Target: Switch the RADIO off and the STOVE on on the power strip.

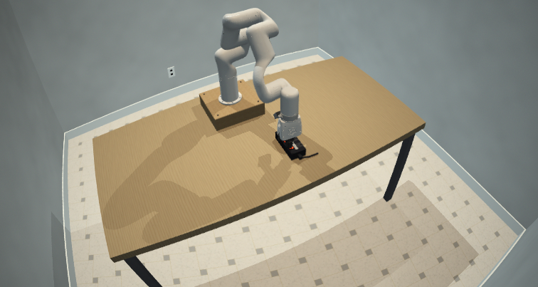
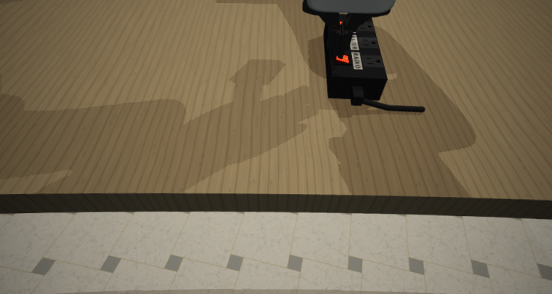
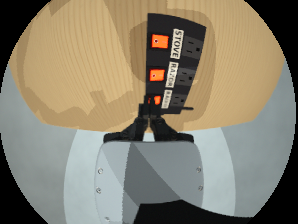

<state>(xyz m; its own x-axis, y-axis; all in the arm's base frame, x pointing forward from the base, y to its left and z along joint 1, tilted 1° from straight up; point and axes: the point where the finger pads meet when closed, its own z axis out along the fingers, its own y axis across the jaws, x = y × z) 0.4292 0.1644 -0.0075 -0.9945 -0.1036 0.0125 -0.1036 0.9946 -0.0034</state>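
Observation:
The black power strip (image 1: 295, 152) (image 2: 355, 84) (image 3: 166, 26) lies flat on the table, switches up. In the wrist view, the orange STOVE switch (image 3: 159, 41) is at the far end, the orange RAZOR switch (image 3: 157, 75) in the middle and the RADIO switch (image 3: 157, 100) nearest the gripper. The RADIO switch also shows in the exterior view (image 2: 342, 59). My gripper (image 2: 340, 55) (image 3: 148, 102) is shut and empty. Its fingertips are down at the RADIO switch and seem to touch it. They hide part of it. Which way each switch is tilted is hard to tell.
A short black cable (image 1: 312, 155) (image 2: 405, 108) (image 3: 188, 108) sticks out from the RADIO end of the strip. The arm's wooden base block (image 1: 240, 121) stands at the back of the table (image 1: 357, 96). The table's front edge (image 2: 231, 203) is in front of the strip.

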